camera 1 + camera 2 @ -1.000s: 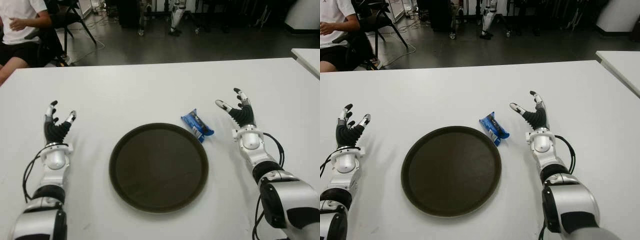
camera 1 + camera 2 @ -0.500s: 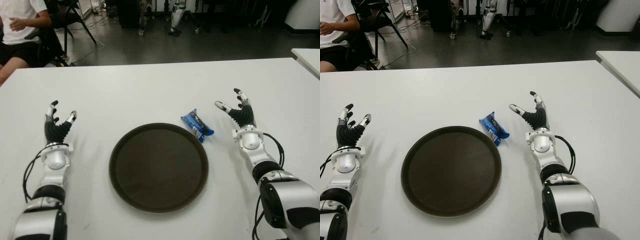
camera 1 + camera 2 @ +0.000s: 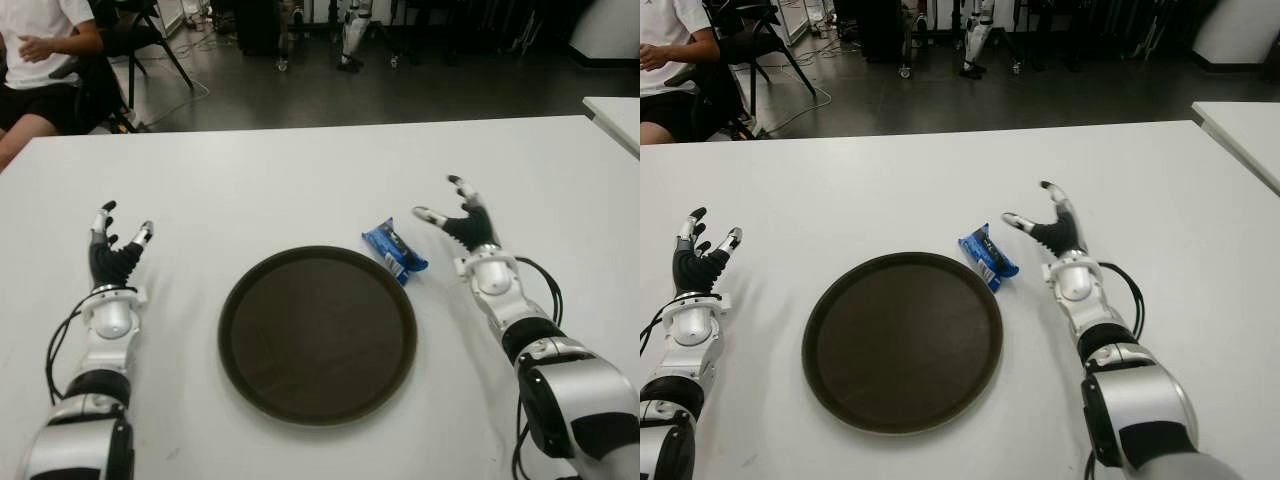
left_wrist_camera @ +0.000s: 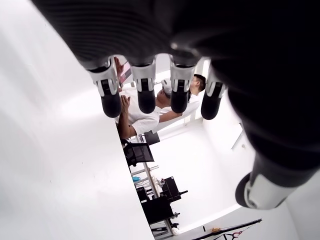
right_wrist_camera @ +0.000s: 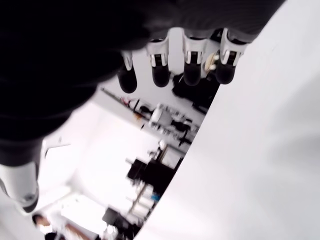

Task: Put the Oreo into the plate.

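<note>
While unheld: one Oreo (image 3: 394,250), one plate (image 3: 317,333).

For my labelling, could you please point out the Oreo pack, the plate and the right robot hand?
Oreo pack (image 3: 394,250): left eye view, middle of the blue wrapper.
plate (image 3: 317,333): left eye view, bare dark centre.
right robot hand (image 3: 462,224): left eye view, palm.

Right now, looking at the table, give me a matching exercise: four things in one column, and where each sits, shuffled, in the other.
1. plate
2. Oreo pack
3. right hand
4. left hand

A. far left of the table, away from everything else
B. open, just right of the blue pack
C. middle of the table, nothing in it
D. on the table by the plate's far right rim

Pairs: 1-C, 2-D, 3-B, 4-A
</note>
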Robot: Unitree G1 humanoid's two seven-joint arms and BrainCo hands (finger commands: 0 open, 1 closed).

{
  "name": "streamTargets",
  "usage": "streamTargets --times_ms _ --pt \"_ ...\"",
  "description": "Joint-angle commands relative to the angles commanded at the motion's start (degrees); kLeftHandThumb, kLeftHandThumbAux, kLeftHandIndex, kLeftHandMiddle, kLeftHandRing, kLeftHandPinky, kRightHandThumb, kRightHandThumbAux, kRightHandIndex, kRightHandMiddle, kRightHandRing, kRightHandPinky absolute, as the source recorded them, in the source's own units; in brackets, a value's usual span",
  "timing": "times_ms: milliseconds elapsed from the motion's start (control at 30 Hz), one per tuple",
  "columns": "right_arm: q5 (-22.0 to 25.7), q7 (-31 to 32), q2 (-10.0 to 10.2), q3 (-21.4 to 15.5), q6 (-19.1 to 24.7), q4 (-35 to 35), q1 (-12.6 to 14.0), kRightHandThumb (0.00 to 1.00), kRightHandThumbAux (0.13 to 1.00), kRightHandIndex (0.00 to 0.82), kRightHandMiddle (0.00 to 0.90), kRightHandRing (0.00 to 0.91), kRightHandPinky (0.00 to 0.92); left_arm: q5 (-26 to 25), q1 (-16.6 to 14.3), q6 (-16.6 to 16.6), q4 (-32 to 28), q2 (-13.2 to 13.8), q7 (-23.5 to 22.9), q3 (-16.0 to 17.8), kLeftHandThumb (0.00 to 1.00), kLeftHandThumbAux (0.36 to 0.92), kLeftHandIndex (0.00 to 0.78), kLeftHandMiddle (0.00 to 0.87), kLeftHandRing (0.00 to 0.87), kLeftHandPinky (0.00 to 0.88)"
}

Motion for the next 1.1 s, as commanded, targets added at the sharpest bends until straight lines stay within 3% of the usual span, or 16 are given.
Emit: streamTargets --times_ms 100,233,500,1100 --pt "-2.9 -1.2 -0.5 2.6 1.5 -1.7 0.6 0.000 0.579 0.000 0.000 0.000 0.000 0.2 -0.1 0.1 0.1 -0.1 0.2 -0.1 0.000 0.644 0.000 0.000 0.000 0.000" --pt "-5.5 -2.5 0.9 5.4 4.2 -6.0 1.8 0.000 0.588 0.000 0.000 0.000 0.000 0.4 -0.1 0.1 0.1 -0.2 0.5 -0.3 0.000 0.645 0.002 0.000 0.000 0.000" --pt "-6.3 0.4 1.5 7.6 8.0 -11.1 3.6 0.000 0.597 0.000 0.000 0.000 0.004 0.3 0.2 -0.1 -0.1 -0.2 0.5 -0.3 0.000 0.639 0.000 0.000 0.000 0.000" --pt "-9.3 6.0 0.6 10.7 17.9 -23.3 7.2 0.000 0.632 0.000 0.000 0.000 0.000 -0.1 0.2 -0.1 -0.2 -0.5 0.2 -0.1 0.000 0.645 0.000 0.000 0.000 0.000"
